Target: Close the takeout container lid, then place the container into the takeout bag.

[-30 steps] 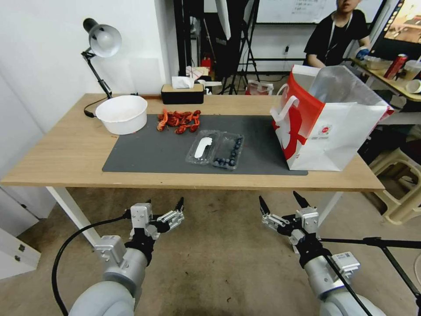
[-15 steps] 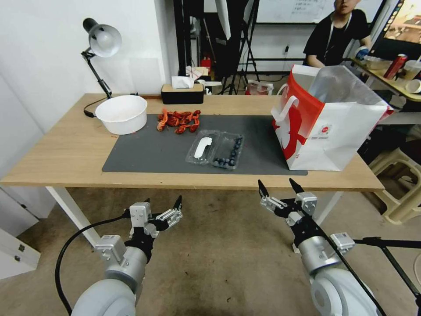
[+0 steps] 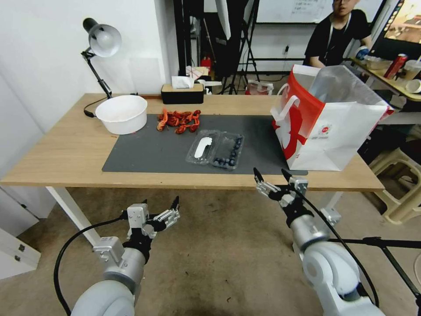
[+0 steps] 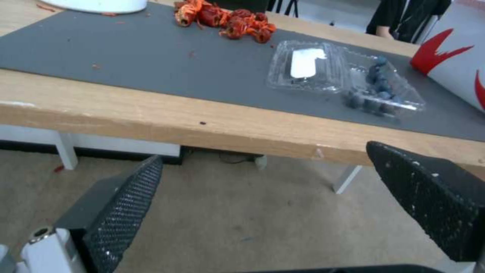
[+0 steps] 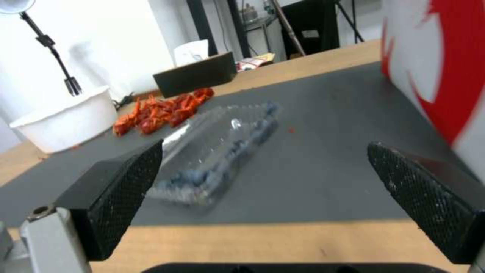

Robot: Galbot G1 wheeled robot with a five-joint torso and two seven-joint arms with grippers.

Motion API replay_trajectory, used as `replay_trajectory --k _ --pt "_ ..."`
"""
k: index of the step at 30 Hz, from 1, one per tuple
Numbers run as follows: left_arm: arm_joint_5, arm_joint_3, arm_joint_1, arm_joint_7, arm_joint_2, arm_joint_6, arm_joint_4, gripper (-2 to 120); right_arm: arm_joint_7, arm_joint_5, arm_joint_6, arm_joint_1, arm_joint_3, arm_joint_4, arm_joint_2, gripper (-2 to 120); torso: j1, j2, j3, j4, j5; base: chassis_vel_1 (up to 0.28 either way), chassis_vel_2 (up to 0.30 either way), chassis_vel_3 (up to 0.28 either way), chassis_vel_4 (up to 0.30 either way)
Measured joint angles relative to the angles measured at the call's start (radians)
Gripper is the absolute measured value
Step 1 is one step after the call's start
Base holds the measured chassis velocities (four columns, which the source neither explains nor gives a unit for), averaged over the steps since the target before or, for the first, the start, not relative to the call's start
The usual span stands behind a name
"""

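Moving level toward the tabletop [image 3: 66, 158] edge, the right gripper [image 3: 272, 176] has advanced, jaws spread and empty; the left gripper [image 3: 160, 206] hangs low, also spread. Nothing is done: the takeout container [image 3: 215, 149] lies open on the mat, lid [image 3: 202, 146] flat, the takeout bag [image 3: 333, 127] waiting beside.

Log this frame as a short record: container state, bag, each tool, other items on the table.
container: on the grey mat, lying open
lid: flat beside the berry half
bag: upright, right end of table
right tool: open, at the table's front edge
left tool: open, low before the table
other: white bowl, red crayfish pile
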Motion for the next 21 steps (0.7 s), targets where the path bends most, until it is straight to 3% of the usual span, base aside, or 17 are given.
replay_trajectory --k 5,15,21 --pt "0.005 -0.002 0.001 0.000 -0.005 -0.004 0.008 100 0.054 0.016 -0.081 0.090 -0.040 -0.021 -0.021 100 0.000 0.000 0.000 0.0000 0.0000 0.000 0.000 0.000 0.000" --pt "0.014 -0.005 0.004 -0.001 -0.021 -0.010 0.024 100 0.334 0.156 -0.394 0.278 -0.152 -0.033 -0.077 100 0.000 0.000 0.000 -0.0001 -0.0001 0.000 0.000 0.000 0.000" --pt "0.020 -0.005 0.005 -0.001 -0.026 -0.013 0.035 100 0.451 0.231 -0.480 0.337 -0.191 -0.052 -0.078 100 0.000 0.000 0.000 -0.0002 0.0000 0.000 0.000 0.000 0.000"
